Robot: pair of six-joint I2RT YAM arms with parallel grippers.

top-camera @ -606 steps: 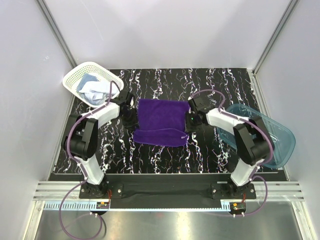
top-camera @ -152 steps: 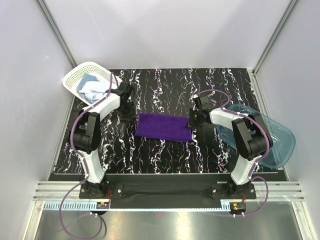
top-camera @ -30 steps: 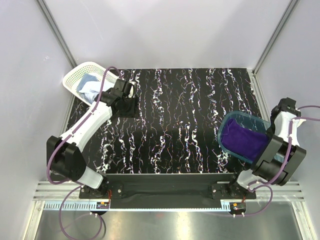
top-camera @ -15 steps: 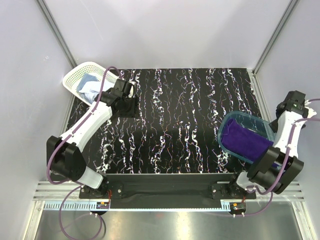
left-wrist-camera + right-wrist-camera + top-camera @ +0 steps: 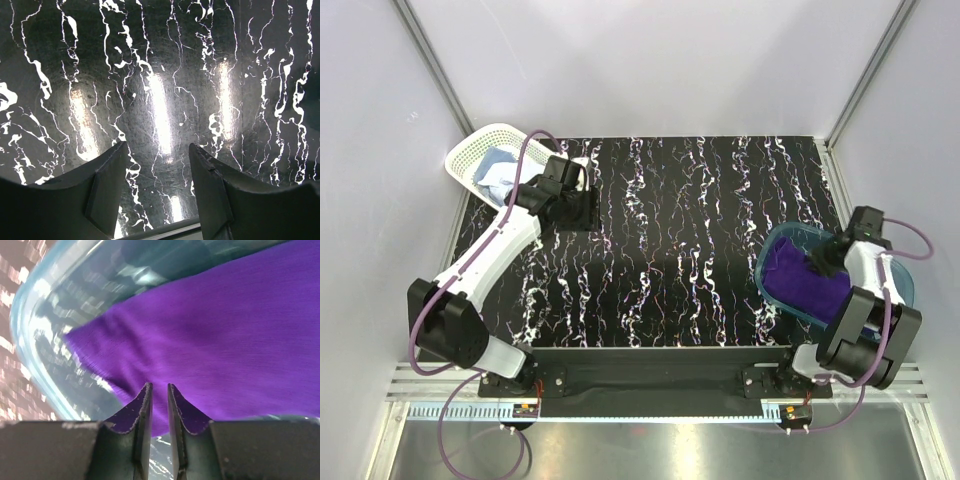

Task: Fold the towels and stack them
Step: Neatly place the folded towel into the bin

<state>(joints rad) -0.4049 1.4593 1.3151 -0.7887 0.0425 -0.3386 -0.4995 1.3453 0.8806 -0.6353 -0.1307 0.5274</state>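
The deep purple towel (image 5: 798, 280) lies folded inside the translucent blue tub (image 5: 905, 285) at the right. My right gripper (image 5: 823, 262) hovers just over the towel's far side. In the right wrist view its jaws (image 5: 159, 385) stand a narrow gap apart, nothing between them, with the purple towel (image 5: 225, 335) and the tub wall (image 5: 45, 335) beyond. The light blue towel (image 5: 498, 160) and the white towel (image 5: 506, 188) lie crumpled in the white lattice basket (image 5: 470, 148). My left gripper (image 5: 576, 206) hangs open over bare table beside the basket, its fingers (image 5: 157, 147) holding nothing.
The black marbled table (image 5: 680, 230) stretches between basket and tub. White walls close in the back and both sides. The tub overhangs the table's right edge. Both arm bases sit on the rail at the near edge.
My right arm has swung from the middle of the table over the tub, and its jaws have narrowed. The purple towel has gone from the table into the tub. The left arm has risen.
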